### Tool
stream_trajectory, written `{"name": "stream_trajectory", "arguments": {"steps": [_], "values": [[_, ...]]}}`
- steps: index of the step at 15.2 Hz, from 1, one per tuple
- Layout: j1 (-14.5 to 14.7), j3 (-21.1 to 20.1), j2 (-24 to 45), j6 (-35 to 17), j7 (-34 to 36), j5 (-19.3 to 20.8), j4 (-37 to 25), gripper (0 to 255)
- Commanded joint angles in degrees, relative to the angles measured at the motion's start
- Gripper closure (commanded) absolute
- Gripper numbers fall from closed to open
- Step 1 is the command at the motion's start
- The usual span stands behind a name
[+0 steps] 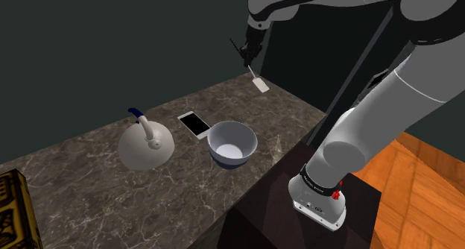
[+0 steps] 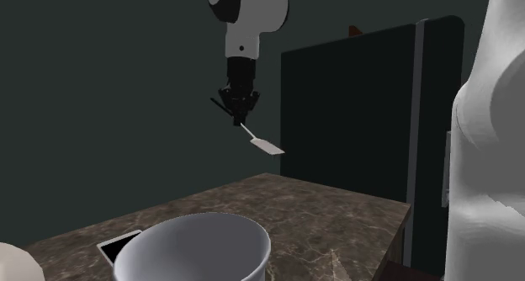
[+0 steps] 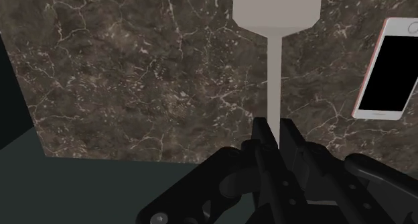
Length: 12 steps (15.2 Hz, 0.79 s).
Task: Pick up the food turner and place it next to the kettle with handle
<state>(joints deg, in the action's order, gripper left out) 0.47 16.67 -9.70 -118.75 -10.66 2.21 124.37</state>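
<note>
1. Clamps the food turner [image 1: 260, 85] [image 2: 269, 146] [image 3: 274, 75] by its thin handle in the black gripper [image 1: 246, 55] [image 2: 238, 111] [image 3: 276, 125], with the fingers drawn narrow against the shaft and the pale flat blade pointing away and down.
2. Holds it in the air, clear of the dark marbled countertop [image 1: 89, 188] and well apart from the kettle [image 1: 145, 147], out past the phone as seen from the kettle.
3. Shows the kettle as a white dome, upright on the countertop, with a curved handle tipped in blue.
4. Places the phone [image 1: 195, 124] [image 2: 118, 247] [image 3: 392, 68] flat and near the kettle, with its screen black and its edge pale.
5. Sets the white bowl [image 1: 232, 143] [image 2: 198, 250] near the kettle too, on the phone's side, with a dark band low on its outer wall and its rim close to the phone.
6. Carries small dark lettering on the arm's upper link in the shoulder view, too small to read.
7. Bears a dark band and a red mark low on the arm, above the stand [image 1: 261, 218], with any text there illegible.
8. Cuts the blade's far end off in the wrist view and buries the handle's near end between the fingers.
9. Crops a gold-patterned box [image 1: 13, 210], on the kettle's side away from the bowl, at the picture's edge, with its pattern hard to make out.
10. Crops the bowl at the lower edge of the second exterior view.
</note>
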Motion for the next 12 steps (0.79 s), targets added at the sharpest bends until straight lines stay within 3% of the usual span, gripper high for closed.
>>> {"name": "stream_trajectory", "arguments": {"steps": [1, 12], "values": [[1.2, -2.0, -1.8, -0.1, 3.6, 0.4, 1.9, 255], [7.4, -12.4, -7.0, -0.2, 19.8, -0.2, 7.5, 255]]}}
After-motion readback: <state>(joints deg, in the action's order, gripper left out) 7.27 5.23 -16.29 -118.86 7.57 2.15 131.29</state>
